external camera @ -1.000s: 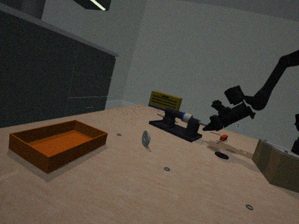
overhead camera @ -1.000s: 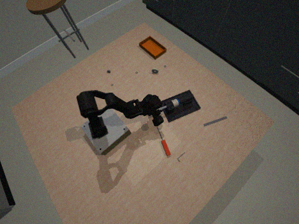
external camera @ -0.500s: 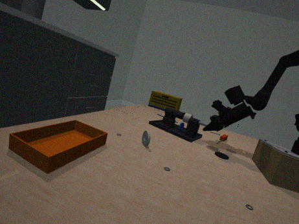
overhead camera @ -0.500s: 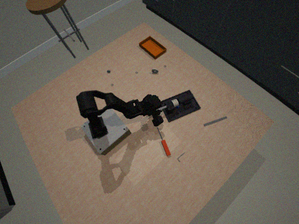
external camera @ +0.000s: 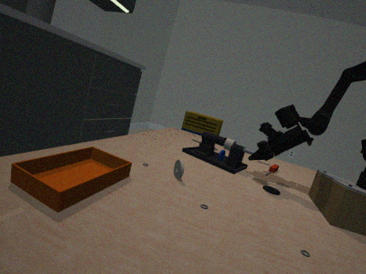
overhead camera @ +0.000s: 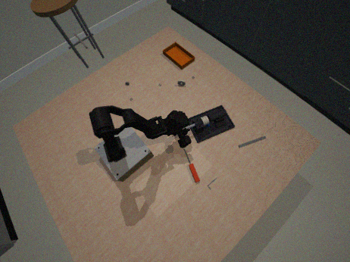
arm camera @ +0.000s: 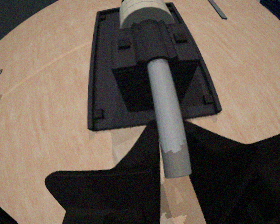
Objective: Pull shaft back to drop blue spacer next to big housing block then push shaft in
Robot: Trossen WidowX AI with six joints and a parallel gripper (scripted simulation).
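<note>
My gripper (overhead camera: 185, 129) (external camera: 253, 157) (arm camera: 164, 125) is shut on the outer end of the grey shaft (overhead camera: 191, 126) (external camera: 246, 151) (arm camera: 167, 107). The shaft passes through the small bearing block (external camera: 236, 157) (arm camera: 150, 47) on the dark base plate (overhead camera: 204, 137) (arm camera: 99, 75). Cream spacers (overhead camera: 204, 120) (external camera: 229, 143) (arm camera: 145, 11) sit at shaft height behind that block. The blue spacer (overhead camera: 207, 126) (external camera: 222, 155) is off the shaft, low between the blocks; whether it touches the base is too small to tell. The big housing block (external camera: 206, 145) stands at the plate's far end.
An orange tray (overhead camera: 179, 55) (external camera: 75, 175) lies at the back. A red-handled screwdriver (overhead camera: 194, 173) (external camera: 273, 169) lies near the gripper, with a hex key (overhead camera: 210, 184) beyond. A grey bar (overhead camera: 252, 141) (arm camera: 218, 9), a grey disc (external camera: 179, 169) and a yellow sign (external camera: 202, 123) are also there.
</note>
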